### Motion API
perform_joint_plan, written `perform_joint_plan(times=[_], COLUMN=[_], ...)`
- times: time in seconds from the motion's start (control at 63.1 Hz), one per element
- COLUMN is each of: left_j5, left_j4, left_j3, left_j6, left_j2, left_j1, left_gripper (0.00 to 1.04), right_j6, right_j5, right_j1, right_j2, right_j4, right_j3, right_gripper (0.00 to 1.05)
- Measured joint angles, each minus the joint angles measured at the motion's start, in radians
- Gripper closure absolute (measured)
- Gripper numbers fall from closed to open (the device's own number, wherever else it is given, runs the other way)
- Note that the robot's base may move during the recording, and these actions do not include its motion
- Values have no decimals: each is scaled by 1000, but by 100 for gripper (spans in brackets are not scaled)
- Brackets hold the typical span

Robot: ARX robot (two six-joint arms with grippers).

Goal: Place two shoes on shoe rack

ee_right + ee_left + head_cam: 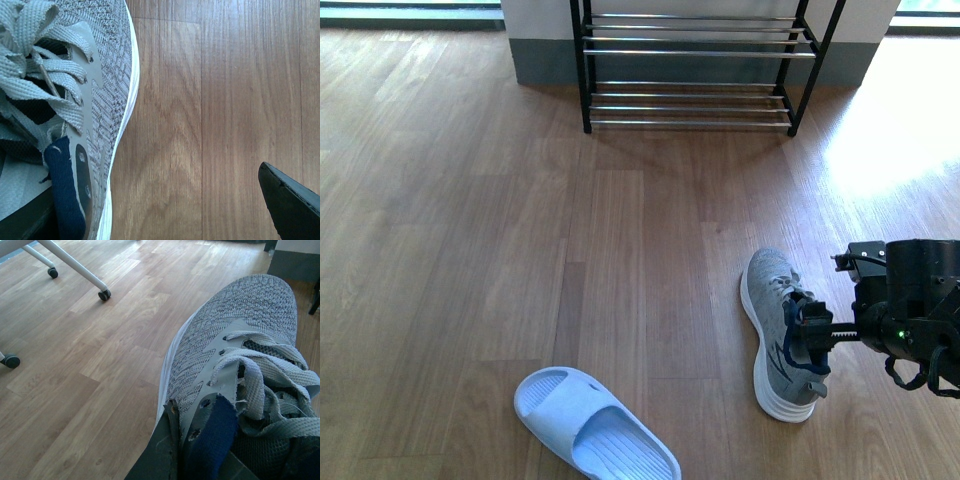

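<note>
Ok so here's where I'm at. The right pincer is spread wide and has nothing in it. One finger is tucked down at the collar of the grey sneaker, right against the navy tab. The other finger hangs over bare floor, clear of the white sole.

So the shoe is right at the pincer, flat on the floor, toe pointing away from it toward the shoe rack, which is far ahead and a bit to the pincer's left. The pale blue slide lies well off to the pincer's left, nearer the robot's body.

What worries me: if I close from here I'm pinching one soft knit side wall plus that thick sole edge. My guess is the knit folds, the grip goes lopsided and the sneaker hangs toe-down or twists out. The loose laces are just beside the inner finger too, so a snag there seems likely. And a drooping toe could clip those thin chrome bars on the way in, or the shoe could settle crooked across them.

Left pincer: its camera is jammed up against a grey sneaker, but I can't tell if it's clamped or not, or even whether that's the same shoe.
</note>
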Motion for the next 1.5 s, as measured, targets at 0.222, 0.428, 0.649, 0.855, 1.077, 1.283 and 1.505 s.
perform_joint_plan(times=[0.222, 0.428, 0.649, 0.855, 1.077, 1.283, 1.505], left_j5=[0, 0, 0, 0, 0, 0, 0], left_j4=[0, 0, 0, 0, 0, 0, 0], left_j3=[0, 0, 0, 0, 0, 0, 0], left_j6=[0, 0, 0, 0, 0, 0, 0], left_j2=[0, 0, 0, 0, 0, 0, 0], left_j1=[0, 0, 0, 0, 0, 0, 0], left_gripper=[104, 104, 104, 104, 104, 104, 104], right_j6=[48, 79, 120, 172, 174, 21, -84], right_j5=[6, 6, 3, -6, -42, -92, -212], right_j1=[17, 34, 51, 65, 73, 34, -55], right_j2=[9, 10, 10, -19, -235, -668, -1293], right_j4=[-64, -89, -82, -49, 31, 130, -1], right_j3=[35, 42, 38, -16, -208, -476, -733], right_gripper=[45, 74, 103, 104, 104, 104, 104])
